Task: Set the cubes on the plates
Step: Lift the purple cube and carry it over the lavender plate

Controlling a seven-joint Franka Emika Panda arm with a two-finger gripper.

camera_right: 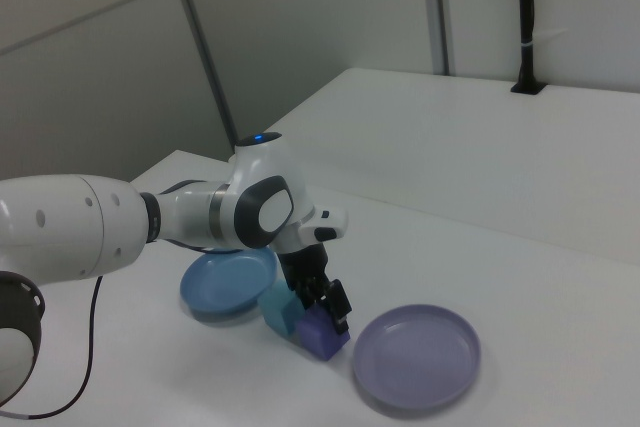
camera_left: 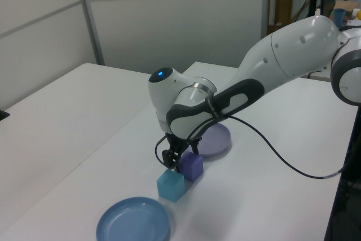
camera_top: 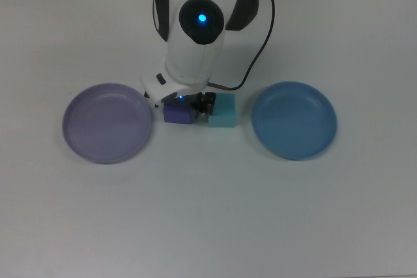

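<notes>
Bare white table (camera_top: 208,213) fills the lower half of the top view; nothing on it there.

Mid-frame, in a row across the top view: lavender plate (camera_top: 107,122) at left, purple cube (camera_top: 176,113) just beside its rim, teal cube (camera_top: 223,111) next to that, blue plate (camera_top: 294,120) at right, set apart from the teal cube. Both plates hold nothing. Both cubes sit on the table.

Gripper (camera_left: 179,161) is down at the purple cube, near the centre of the left view. Fingers straddle it, one dark finger (camera_top: 206,102) in the narrow gap between the two cubes. The gripper is open, the pads not pressing the cube; the arm body covers most of the grasp from above. Right view shows the gripper (camera_right: 328,307) low over the purple cube (camera_right: 322,335), teal cube (camera_right: 281,310) tight behind.

Risks, as I judge them:
- Finger in the gap may shove the teal cube sideways on closing or lifting.
- Soft-looking cube could squash or twist if gripped off-centre, then slip out on the lift.
- Short carry to the lavender plate; a low lift could catch the raised rim.

Beyond, the white arm (camera_top: 195,37) and its black cable (camera_top: 251,63) run to the upper edge of the top view.
</notes>
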